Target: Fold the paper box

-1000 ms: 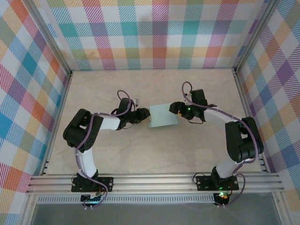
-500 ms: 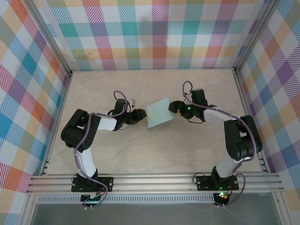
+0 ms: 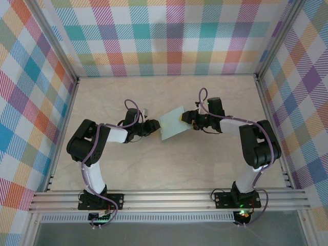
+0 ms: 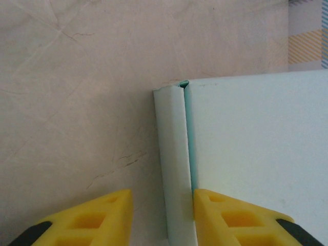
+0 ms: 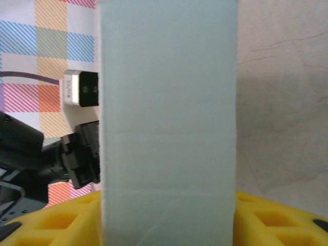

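We look down from above and behind the arm bases [image 3: 100, 199] at 6 o'clock, whole table [image 3: 128, 169] in frame. Wrist cameras sit very close, facing past yellow fingers [image 4: 236, 220] onto the paper box [image 4: 256, 154], shared by all three.

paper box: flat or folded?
Partly folded: paper box shows a narrow edge flap creased beside its wide panel; the rest looks flat.

This is a robotics lab test cell. Bright checked panels [image 3: 169, 36] wall in a pale counter [image 3: 169, 169] at the top, left and right of the frame. The left arm [image 3: 92, 148] and the right arm [image 3: 259, 151] are bolted to aluminium rails [image 3: 169, 200] along the bottom.
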